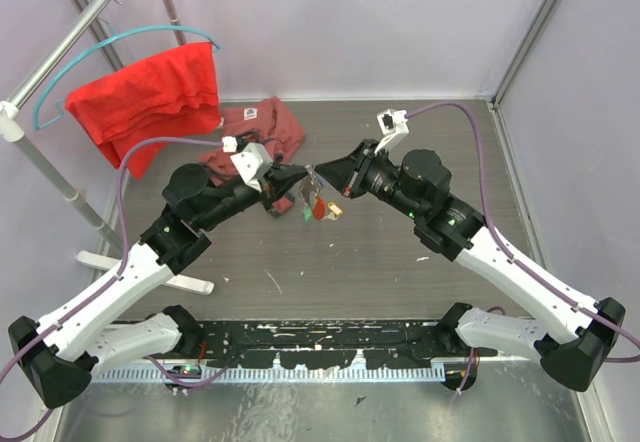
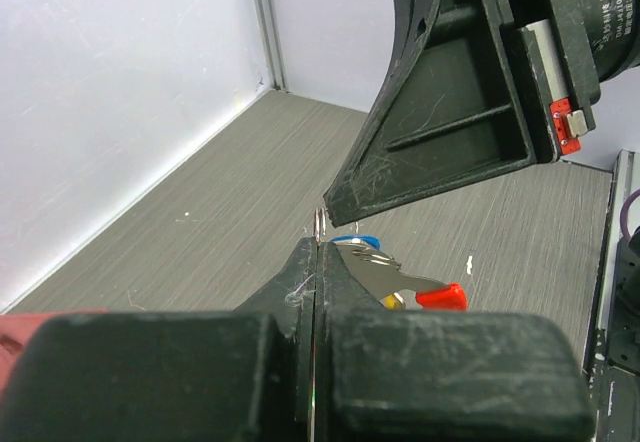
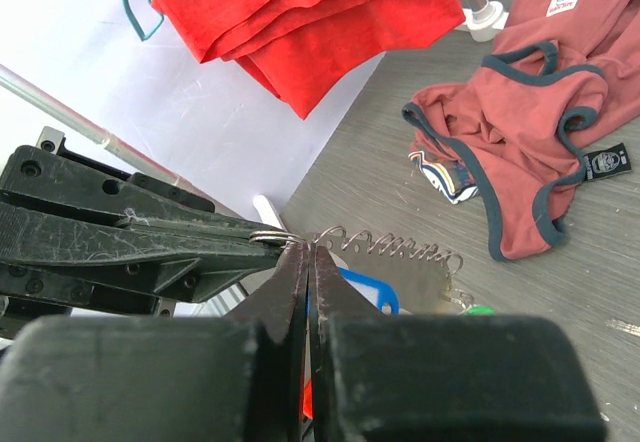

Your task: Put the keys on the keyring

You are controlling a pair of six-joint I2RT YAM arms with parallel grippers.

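Both grippers meet tip to tip above the middle of the table. My left gripper (image 1: 303,174) (image 2: 318,247) is shut on the keyring (image 3: 272,237), whose thin silver edge sticks out past its tips. From the other side my right gripper (image 1: 322,174) (image 3: 308,252) is shut too, with its tips closed at the ring's edge. Below the two grippers hang the keys (image 1: 320,206), with green, red and yellow parts. In the left wrist view a silver toothed blade (image 2: 385,274) ends in a red piece (image 2: 443,296), with a blue piece (image 2: 357,238) behind it.
A red cloth (image 1: 150,87) hangs on a teal hanger from the rack pole (image 1: 40,167) at the back left. A maroon garment (image 1: 262,127) (image 3: 540,112) lies on the table behind the grippers. The rack's white foot (image 1: 150,270) lies left of centre. Walls enclose the back and right.
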